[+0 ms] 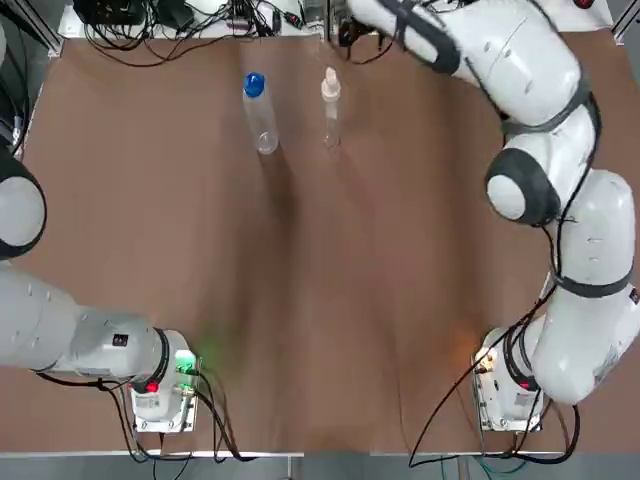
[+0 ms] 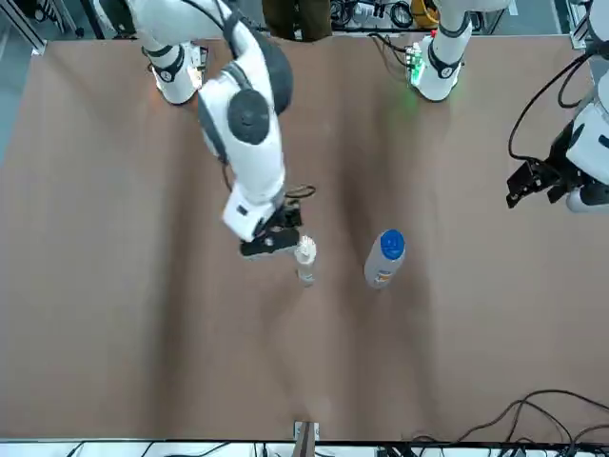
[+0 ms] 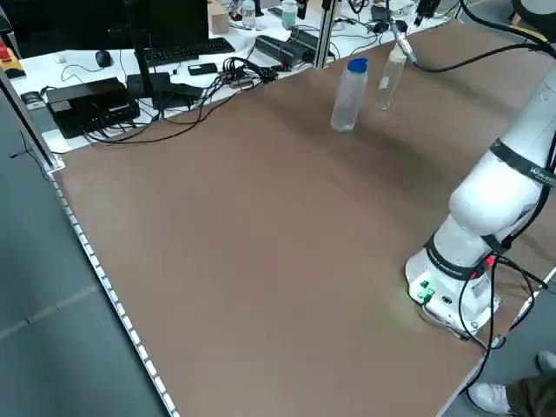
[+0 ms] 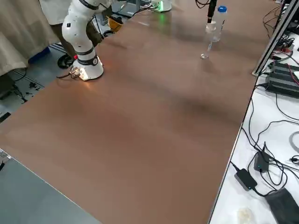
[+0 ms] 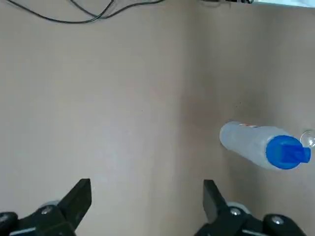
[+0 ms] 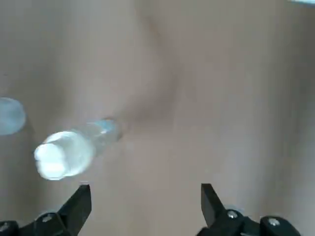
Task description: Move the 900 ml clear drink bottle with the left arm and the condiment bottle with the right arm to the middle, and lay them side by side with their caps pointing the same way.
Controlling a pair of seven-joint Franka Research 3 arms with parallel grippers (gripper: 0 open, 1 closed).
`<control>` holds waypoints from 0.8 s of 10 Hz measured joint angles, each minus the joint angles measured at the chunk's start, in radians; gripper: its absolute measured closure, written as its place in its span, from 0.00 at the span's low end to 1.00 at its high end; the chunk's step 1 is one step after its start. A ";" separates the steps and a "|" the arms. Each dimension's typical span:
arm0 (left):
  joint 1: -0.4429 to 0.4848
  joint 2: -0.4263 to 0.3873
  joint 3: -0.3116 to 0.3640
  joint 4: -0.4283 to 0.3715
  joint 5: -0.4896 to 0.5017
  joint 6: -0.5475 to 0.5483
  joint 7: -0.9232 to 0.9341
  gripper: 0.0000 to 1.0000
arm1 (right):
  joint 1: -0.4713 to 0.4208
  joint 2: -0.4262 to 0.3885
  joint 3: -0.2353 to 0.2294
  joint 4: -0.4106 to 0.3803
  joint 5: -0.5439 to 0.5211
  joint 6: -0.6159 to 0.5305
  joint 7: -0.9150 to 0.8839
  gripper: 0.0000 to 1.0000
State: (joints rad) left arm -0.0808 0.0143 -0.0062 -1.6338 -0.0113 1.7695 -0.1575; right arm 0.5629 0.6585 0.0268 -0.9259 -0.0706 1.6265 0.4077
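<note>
The clear drink bottle (image 1: 259, 115) with a blue cap stands upright at the far side of the table, but around the middle in the front view (image 2: 383, 259). About a hand's width to its right stands the slim condiment bottle (image 1: 330, 108) with a white cap (image 2: 304, 251). My right gripper (image 2: 270, 244) hovers just to the right of the condiment bottle, open, with nothing between its fingers (image 6: 81, 202); the bottle (image 6: 74, 150) lies off to one side of them. My left gripper (image 2: 535, 181) is far out at the table's left side, open (image 5: 146, 189), with the drink bottle (image 5: 261, 145) well away.
Cables, a keyboard and power bricks (image 3: 130, 87) lie beyond the table's far edge. The two arm bases (image 1: 160, 385) (image 1: 510, 385) stand at the near edge. Bare brown tabletop (image 1: 320, 280) stretches between the bases and the bottles.
</note>
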 joint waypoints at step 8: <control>0.001 0.006 -0.028 0.012 0.000 0.000 -0.004 0.00 | -0.436 -0.481 -0.001 -0.346 0.019 -0.177 -0.167 0.01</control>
State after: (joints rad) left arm -0.0799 0.0204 -0.0340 -1.6215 -0.0113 1.7693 -0.1619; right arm 0.1267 0.1776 0.0256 -1.2718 -0.0516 1.4490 0.2410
